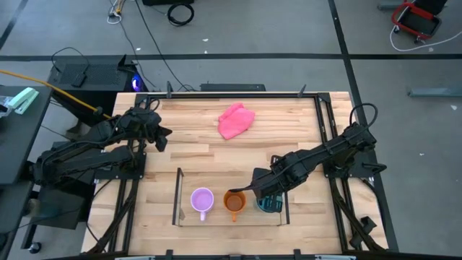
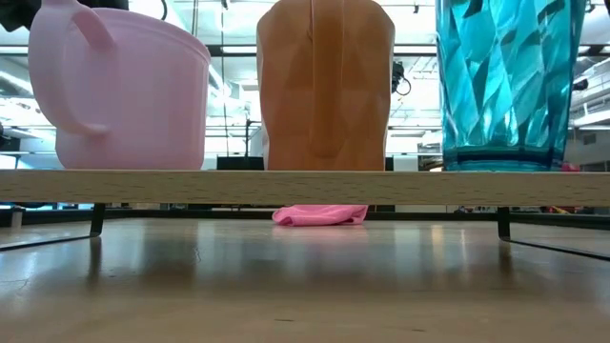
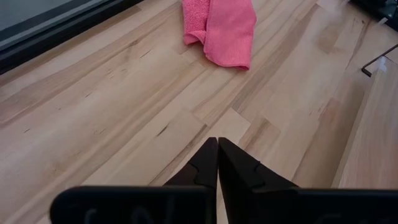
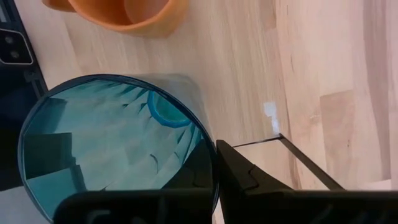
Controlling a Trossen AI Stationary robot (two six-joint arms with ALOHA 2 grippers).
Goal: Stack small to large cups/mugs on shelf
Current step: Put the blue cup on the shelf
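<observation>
Three vessels stand in a row on the shelf, each on its base. The lilac mug is at the left, its handle toward the near edge. The orange mug is in the middle and the teal translucent cup at the right. In the low view the lilac mug, orange mug and teal cup rest on the shelf board. My right gripper is over the teal cup and shut on it. My left gripper hovers shut over the table's left part. My right gripper pinches the teal cup's wall at its rim. One finger is outside the cup, and the other shows darkly through the wall, inside it. The fingers come from above, slanting from the table's right. The cup stands upright on the shelf.
A pink cloth lies crumpled on the table's far middle, also seen as the pink cloth ahead of my shut left gripper. The shelf's wooden end and dark post stand close beside the teal cup. The orange mug is right next to it.
</observation>
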